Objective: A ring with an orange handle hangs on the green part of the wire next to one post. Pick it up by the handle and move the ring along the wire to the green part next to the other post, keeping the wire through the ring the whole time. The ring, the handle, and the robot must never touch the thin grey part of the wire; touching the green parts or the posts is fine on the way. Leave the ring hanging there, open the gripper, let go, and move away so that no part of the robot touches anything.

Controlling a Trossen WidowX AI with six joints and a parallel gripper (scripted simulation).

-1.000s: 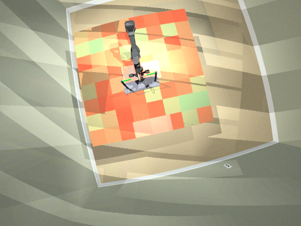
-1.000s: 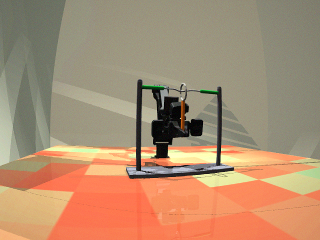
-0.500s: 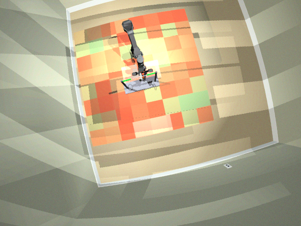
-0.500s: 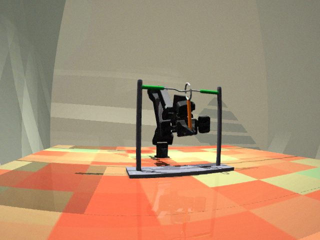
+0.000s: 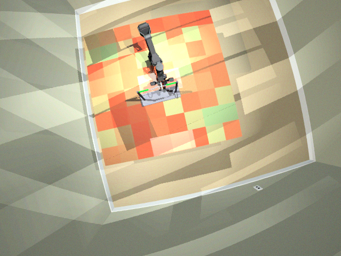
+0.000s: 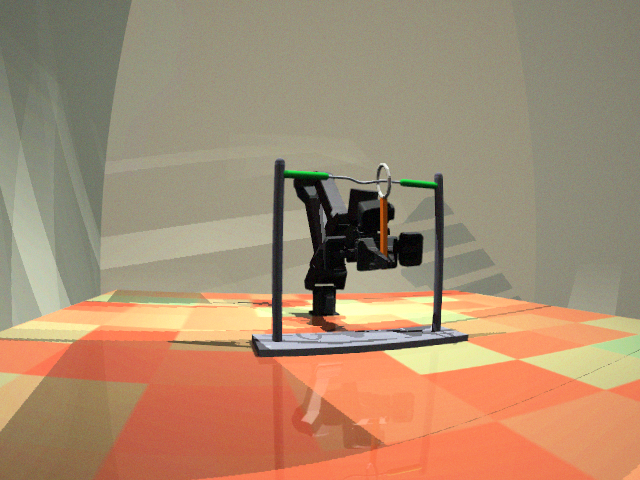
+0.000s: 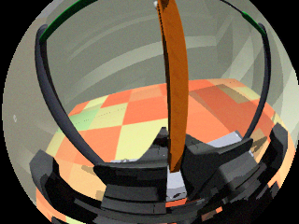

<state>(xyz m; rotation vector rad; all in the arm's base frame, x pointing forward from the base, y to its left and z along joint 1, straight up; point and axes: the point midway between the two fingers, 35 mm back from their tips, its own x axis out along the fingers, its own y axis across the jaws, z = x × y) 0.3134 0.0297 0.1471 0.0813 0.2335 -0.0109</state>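
The pale ring (image 6: 383, 164) is around the thin grey wire (image 6: 351, 179), close to the right green part (image 6: 418, 183) (image 5: 171, 84) in the exterior view. The wire passes through the ring; whether they touch is too small to tell. The left green part (image 6: 306, 175) (image 5: 143, 90) is farther away. The orange handle (image 6: 383, 224) (image 7: 177, 84) hangs nearly upright below the ring. My gripper (image 6: 383, 257) (image 7: 167, 130) is shut on the handle's lower end, below the wire. In the wrist view the ring is mostly out of frame.
Two dark posts (image 6: 278, 248) (image 6: 438, 253) stand at the ends of the grey base (image 6: 361, 345) (image 5: 154, 102). The gripper is between them in the exterior view, with its wide right side near the right post. The arm reaches in from behind the wire.
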